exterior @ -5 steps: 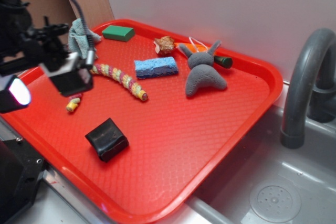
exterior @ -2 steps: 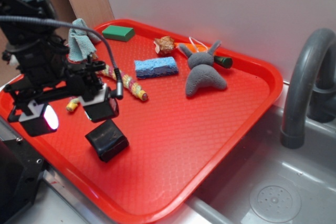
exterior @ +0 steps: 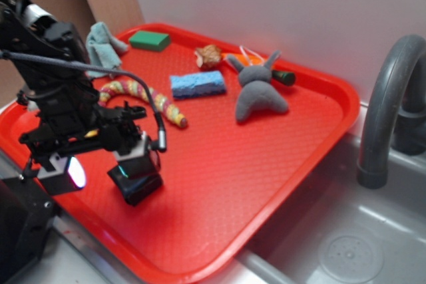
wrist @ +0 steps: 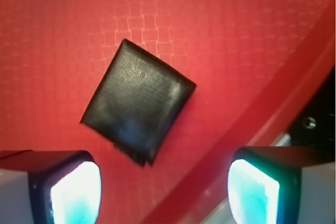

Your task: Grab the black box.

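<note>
Your black box (wrist: 137,100) is a small rectangular block with crisp edges; its top looks finely ribbed and slightly glossy, with a frayed spot at one lower corner. It lies flat on the red tray (exterior: 266,164), a plastic tray with a fine crosshatch texture and a raised rim, near the tray's front edge. In the wrist view the box sits turned at an angle, just ahead of the two lit pads.

The tool (wrist: 165,190) hangs spread apart over the box — its two white-lit fingers (wrist: 76,192) stand wide to either side, and nothing is between them. In the exterior view the tool's body hides part of the box, so you cannot tell there whether it touches.

Farther back on the tray from the box you have a curved, knobbly candy-coloured rope toy (exterior: 143,94), a porous blue sponge (exterior: 198,85), a soft grey plush toy (exterior: 259,94) with two ears, a flat green block (exterior: 150,40), a crumpled pale blue-green cloth (exterior: 101,41) and a small brown lumpy thing (exterior: 209,56). All lie well apart from the box — none crowds it. Right of the tray stands a curved grey faucet (exterior: 386,111) over a metal sink (exterior: 346,244).
</note>
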`<action>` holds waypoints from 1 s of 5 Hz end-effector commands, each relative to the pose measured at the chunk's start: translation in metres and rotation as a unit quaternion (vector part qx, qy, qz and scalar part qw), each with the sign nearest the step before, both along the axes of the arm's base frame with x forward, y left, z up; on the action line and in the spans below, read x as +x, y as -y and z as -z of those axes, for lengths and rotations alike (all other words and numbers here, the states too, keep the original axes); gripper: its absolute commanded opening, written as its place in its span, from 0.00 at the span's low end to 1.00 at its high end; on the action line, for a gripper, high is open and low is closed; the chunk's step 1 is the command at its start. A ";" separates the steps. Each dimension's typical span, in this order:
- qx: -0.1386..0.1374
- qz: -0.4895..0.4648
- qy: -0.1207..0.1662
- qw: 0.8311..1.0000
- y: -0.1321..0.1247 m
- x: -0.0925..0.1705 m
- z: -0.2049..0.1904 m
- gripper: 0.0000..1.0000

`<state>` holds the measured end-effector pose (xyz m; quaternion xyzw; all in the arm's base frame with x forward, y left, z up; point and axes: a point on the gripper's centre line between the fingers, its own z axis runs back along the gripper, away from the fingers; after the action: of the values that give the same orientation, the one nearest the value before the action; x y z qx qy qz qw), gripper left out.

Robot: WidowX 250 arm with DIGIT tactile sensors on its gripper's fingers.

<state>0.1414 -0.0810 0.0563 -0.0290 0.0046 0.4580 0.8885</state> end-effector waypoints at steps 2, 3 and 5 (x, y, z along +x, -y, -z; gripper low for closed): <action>0.018 -0.041 -0.036 0.998 -0.001 0.060 0.048 1.00; 0.046 -0.046 -0.047 0.997 -0.007 0.049 0.065 0.92; 0.039 0.144 -0.035 0.988 -0.097 0.062 0.033 0.09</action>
<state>0.1980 0.0137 0.0237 0.0239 0.0280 0.3164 0.9479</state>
